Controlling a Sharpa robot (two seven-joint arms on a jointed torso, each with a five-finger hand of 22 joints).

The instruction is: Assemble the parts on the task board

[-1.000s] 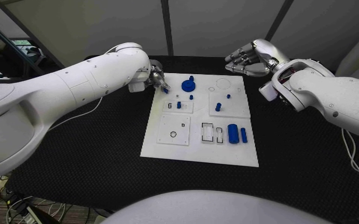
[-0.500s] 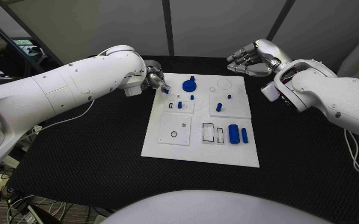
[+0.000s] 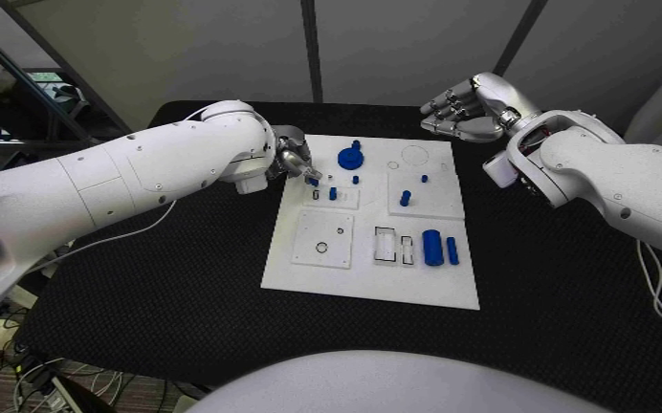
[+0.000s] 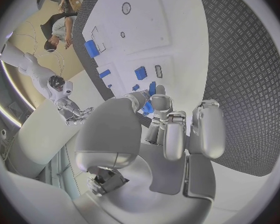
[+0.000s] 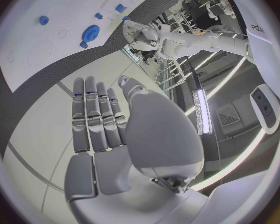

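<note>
The left hand [image 3: 294, 158] hangs over the task board's [image 3: 362, 277] far left corner, pinching a small blue part [image 3: 312, 182]. The right hand [image 3: 467, 110], fingers nearly straight, hovers beyond the board's far right corner above the black counter [image 3: 180, 279].

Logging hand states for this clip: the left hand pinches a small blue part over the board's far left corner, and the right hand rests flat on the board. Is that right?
Not quite. The right hand is not on the task board; the head view shows it off the board's far right corner, over the black table, holding nothing. The rest stands: the left hand pinches a small blue part at the far left corner.
</note>
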